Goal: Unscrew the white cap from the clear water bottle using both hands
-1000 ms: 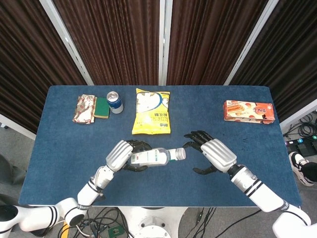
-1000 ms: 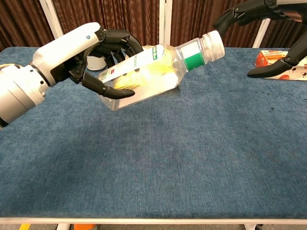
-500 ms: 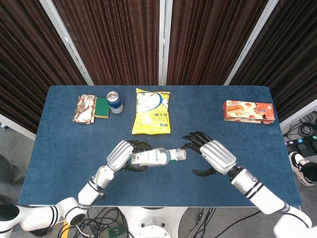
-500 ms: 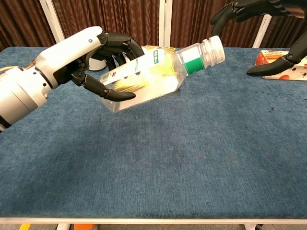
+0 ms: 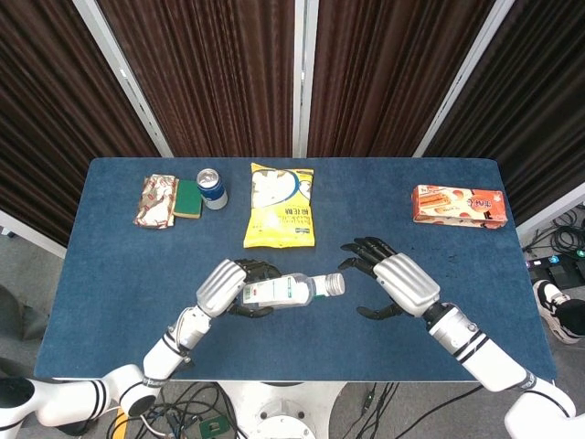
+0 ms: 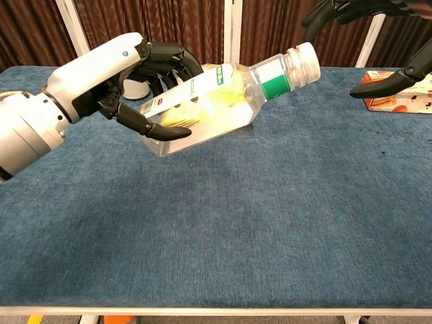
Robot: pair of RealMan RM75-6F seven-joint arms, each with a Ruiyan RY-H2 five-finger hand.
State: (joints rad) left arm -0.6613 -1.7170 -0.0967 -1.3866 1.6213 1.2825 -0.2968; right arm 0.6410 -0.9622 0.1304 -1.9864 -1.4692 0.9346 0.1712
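Observation:
My left hand (image 5: 228, 285) (image 6: 115, 74) grips the body of the clear water bottle (image 5: 285, 290) (image 6: 216, 101) and holds it on its side above the blue table. The bottle's white cap (image 5: 335, 283) (image 6: 307, 59) points toward my right hand (image 5: 398, 283), which hovers just right of it with fingers spread, holding nothing. A small gap separates its fingertips (image 5: 345, 264) from the cap. In the chest view only the right hand's dark fingers (image 6: 378, 84) show at the upper right.
A yellow snack bag (image 5: 281, 206) lies behind the bottle at mid-table. A soda can (image 5: 212, 188) and small packets (image 5: 164, 200) sit at the back left. An orange biscuit box (image 5: 459, 206) (image 6: 398, 91) lies at the back right.
My right hand stayed close to the cap and barely moved. The bottle tilted a little in my left hand.

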